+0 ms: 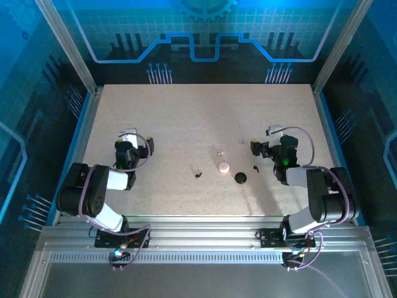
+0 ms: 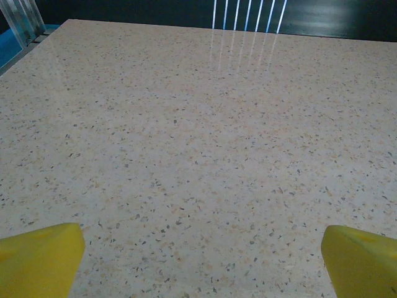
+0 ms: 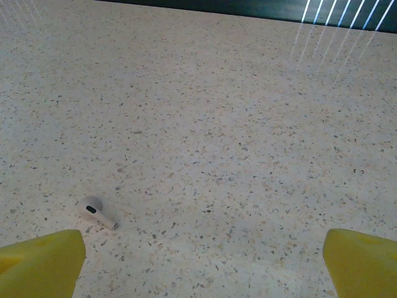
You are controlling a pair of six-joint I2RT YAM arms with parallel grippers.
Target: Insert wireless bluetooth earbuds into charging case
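open tabletop [image 1: 186,118] all round — charging case [image 1: 240,178], earbuds [image 1: 198,174] and pink piece [image 1: 223,167] dot the middle.

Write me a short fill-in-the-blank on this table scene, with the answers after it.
1. The left gripper and right gripper both stand ___, holding nothing.
2. The round black charging case lies nearer the ___ arm's base.
3. On the table lie ___ tiny black earbuds, the other just right of the case.
4. In the right wrist view, the small stemmed piece is ___ in colour.

Answers: open; right; two; white
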